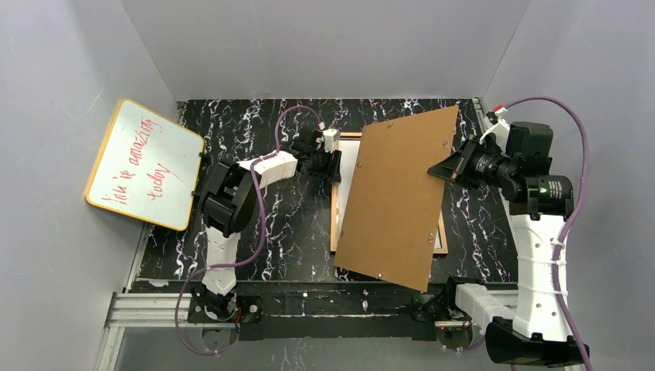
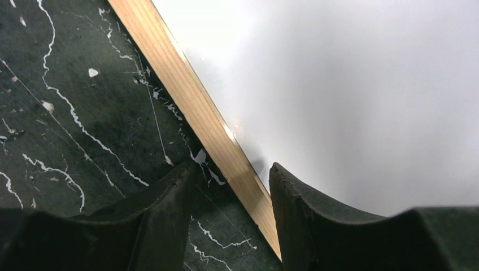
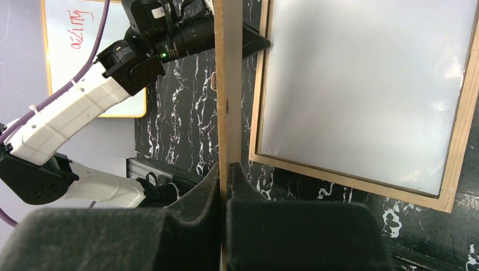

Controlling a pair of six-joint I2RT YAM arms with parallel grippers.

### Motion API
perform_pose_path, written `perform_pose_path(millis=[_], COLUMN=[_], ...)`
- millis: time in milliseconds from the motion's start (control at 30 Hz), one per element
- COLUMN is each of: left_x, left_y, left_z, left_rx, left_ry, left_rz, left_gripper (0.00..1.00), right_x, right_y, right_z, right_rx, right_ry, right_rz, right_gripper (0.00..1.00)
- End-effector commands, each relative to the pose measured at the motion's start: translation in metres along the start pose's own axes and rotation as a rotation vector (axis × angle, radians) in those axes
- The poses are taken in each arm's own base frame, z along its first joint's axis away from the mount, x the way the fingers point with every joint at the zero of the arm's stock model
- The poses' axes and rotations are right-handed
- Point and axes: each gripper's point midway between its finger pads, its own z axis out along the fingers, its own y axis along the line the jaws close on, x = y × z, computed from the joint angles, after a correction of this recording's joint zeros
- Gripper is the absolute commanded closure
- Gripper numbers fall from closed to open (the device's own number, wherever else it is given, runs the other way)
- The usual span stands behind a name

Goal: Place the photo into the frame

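The frame lies flat on the black marbled table, tan wood side up, also in the left wrist view and right wrist view. A plain white surface fills it; no mountain print shows, so the photo is not identifiable. My right gripper is shut on the right edge of the brown backing board and holds it tilted above the frame; the board is edge-on between my fingers. My left gripper is open, its fingers straddling the frame's left rail.
A yellow-edged whiteboard with red writing leans against the left wall. Grey walls close in the table on three sides. A metal rail runs along the near edge by the arm bases.
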Motion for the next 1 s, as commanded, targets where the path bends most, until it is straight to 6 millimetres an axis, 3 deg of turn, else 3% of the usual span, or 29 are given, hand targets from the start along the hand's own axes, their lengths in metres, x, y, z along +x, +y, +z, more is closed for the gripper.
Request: perform_pose_path(millis=[0, 433, 800, 967], left_x=[-0.005, -0.003, -0.016, -0.011], left_y=[-0.007, 0.02, 0.05, 0.068], left_z=[-0.002, -0.011, -0.051, -0.071], left_rx=[-0.002, -0.156, -0.217, -0.244], left_ry=[-0.011, -0.013, -0.052, -0.048], left_rz=[0.029, 0.067, 0.099, 0.158], left_gripper=[0.52, 0.77, 0.78, 0.78], right_x=[-0.009, -0.007, 0.006, 0.01], right_y=[0.02, 0.015, 0.002, 0.002], right_z=[-0.005, 0.001, 0.028, 0.044], right_rx=[-0.089, -0.093, -0.148, -0.219], right_ry=[-0.054, -0.04, 0.017, 0.061], right_rz=[-0.021, -0.015, 0.034, 0.082], right_gripper=[0.99, 0.99, 0.99, 0.99])
